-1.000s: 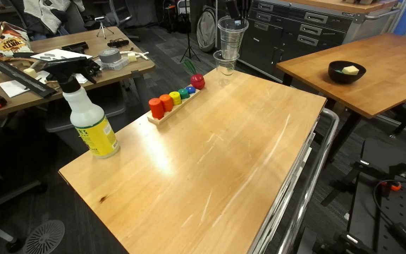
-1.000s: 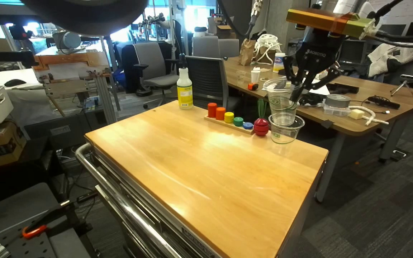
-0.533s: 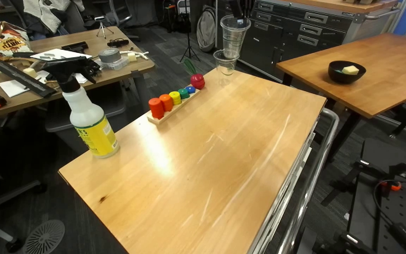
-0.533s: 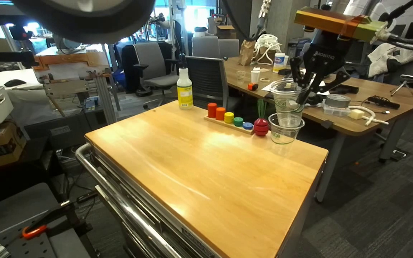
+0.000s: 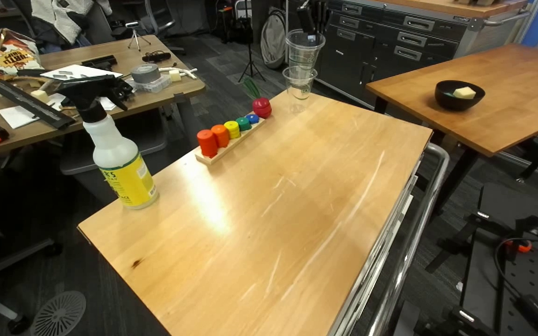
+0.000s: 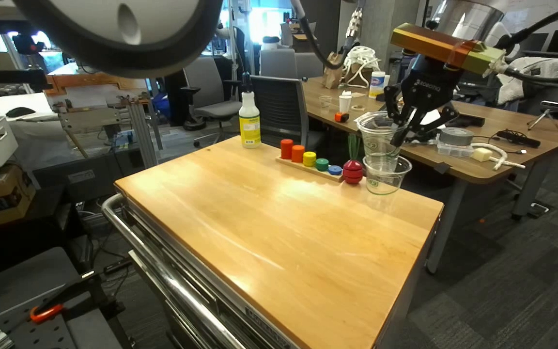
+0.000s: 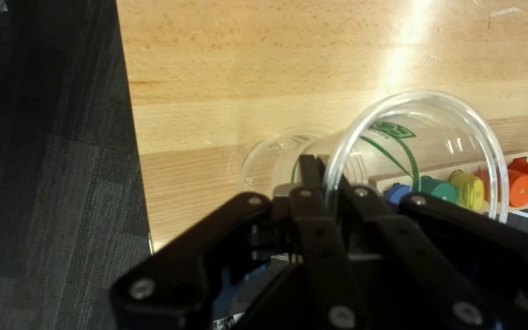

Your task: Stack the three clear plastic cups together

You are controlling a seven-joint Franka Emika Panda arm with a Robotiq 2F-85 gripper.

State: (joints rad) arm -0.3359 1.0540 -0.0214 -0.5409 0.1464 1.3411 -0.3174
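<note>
Upper clear cup (image 6: pixel 377 143) is pinched at its wall by the gripper (image 7: pixel 317 164), jaws narrow; its base is seen at the mouth of the lower clear cup (image 6: pixel 380 184), stood upright on the wooden tabletop (image 6: pixel 259 218). Nesting count is two. Red toy (image 6: pixel 353 176) is set just beside, coloured blocks (image 6: pixel 309 159) next, spray bottle (image 6: pixel 250 127) well apart.

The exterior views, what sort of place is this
Probably a lab or office workshop: in an exterior view, a drawer cabinet; in an exterior view, office chairs; in both exterior views, a grey tape roll.
</note>
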